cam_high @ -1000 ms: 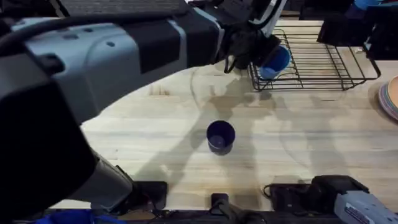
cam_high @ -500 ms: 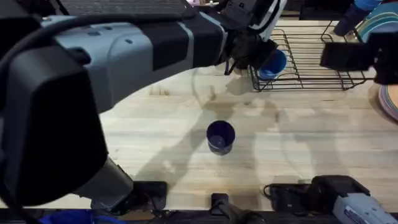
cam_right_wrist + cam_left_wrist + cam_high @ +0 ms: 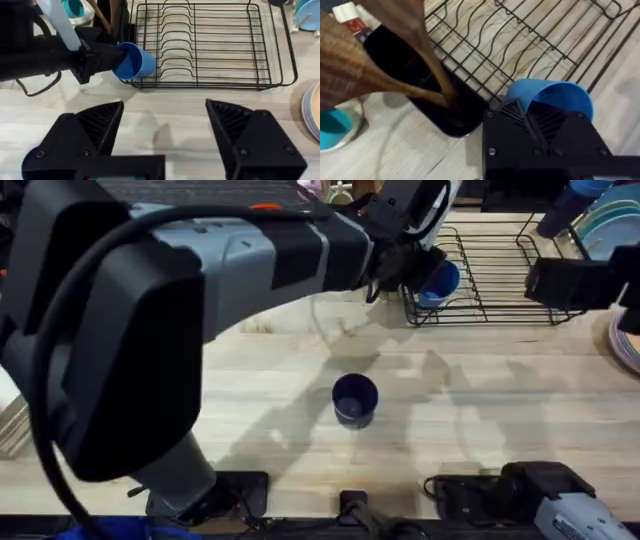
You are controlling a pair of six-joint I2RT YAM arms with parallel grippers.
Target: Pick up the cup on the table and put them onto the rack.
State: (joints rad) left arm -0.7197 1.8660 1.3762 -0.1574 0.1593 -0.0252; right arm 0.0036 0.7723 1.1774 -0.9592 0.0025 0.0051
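Two tumblers to place, one already in hand. Pinched between the black fingers of the left gripper [image 3: 540, 122]: the wall of the light blue plastic handleless cup [image 3: 554, 97], gripped at the rim, seemingly one finger inside the mouth and one outside. Tipped well over, long axis close to level, mouth toward the fingers, base pointing away over the wires. Placed at the lower left corner of the large black wire dish rack [image 3: 520, 285], in the upper middle of the overhead frame; cannot tell whether touching the wires or hanging just above them. Just beside that corner: a black utensil holder [image 3: 415, 75] with wooden utensils, close enough to call for care on any sideways swing. Judged next: set-down inside the rack rim, so travel from the fingers along the cup's own axis, farther over the wires and away from the holder.

Spread wide and holding nothing: the fingers of the right gripper [image 3: 165, 127], hovering over bare wooden tabletop [image 3: 190, 115] short of the rack's front rail. Farther out, upright and alone at the centre of the overhead frame: the dark navy plastic tumbler [image 3: 354, 398], mouth up, well apart from both grippers. Roughly midway between the two bases; right arm free, so likely the better candidate for it.
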